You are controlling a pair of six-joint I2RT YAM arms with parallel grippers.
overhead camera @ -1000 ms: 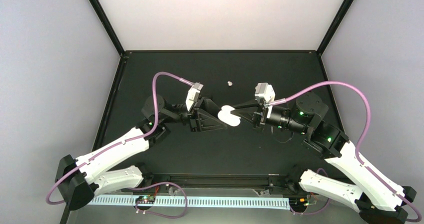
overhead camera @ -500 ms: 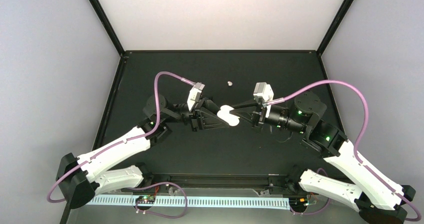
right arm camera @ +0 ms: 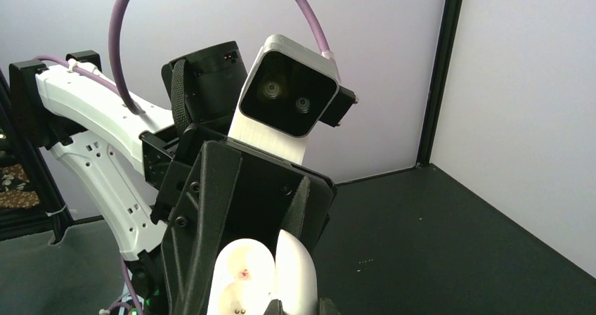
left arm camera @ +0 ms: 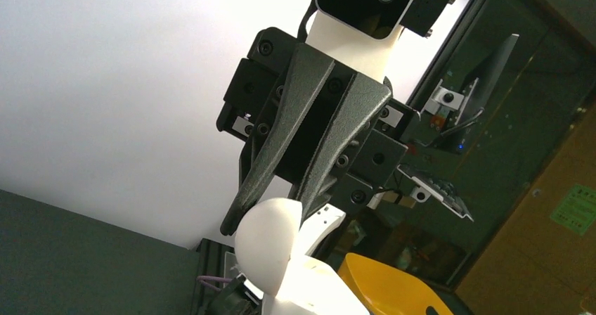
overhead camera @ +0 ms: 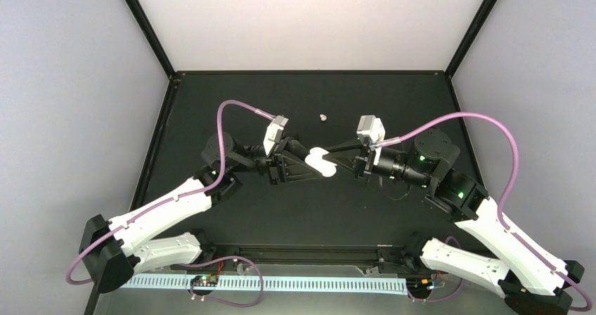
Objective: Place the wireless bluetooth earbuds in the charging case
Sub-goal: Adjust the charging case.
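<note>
The charging case (overhead camera: 322, 162) was held up over the middle of the black counter (overhead camera: 393, 104), caught between the two arms, which met at it from opposite sides. The left hand (overhead camera: 310, 164) came at the case from its left and was pinching it: in the right wrist view its dark fingers (right arm camera: 200, 230) flanked the white shell on both sides. The case was hinged open there, with the lower half (right arm camera: 239, 280) turned toward the lens and showing a small red mark and tiny metal contacts in its hollow. Whether a bud already sat inside could not be made out. The lid (right arm camera: 296, 269) stood up just beside that lower half, touching it along the hinge. The right hand (left arm camera: 268, 221) reached the case from its right. In the left wrist view its two grey fingers narrowed to a slim V and closed on the rounded white lid from either side, one tip against each edge of the dome. One white earbud (overhead camera: 322, 117) lay alone on the counter, beyond the case toward the back wall and well apart from it, touched by neither hand. No other bud could be picked out in these views.
</note>
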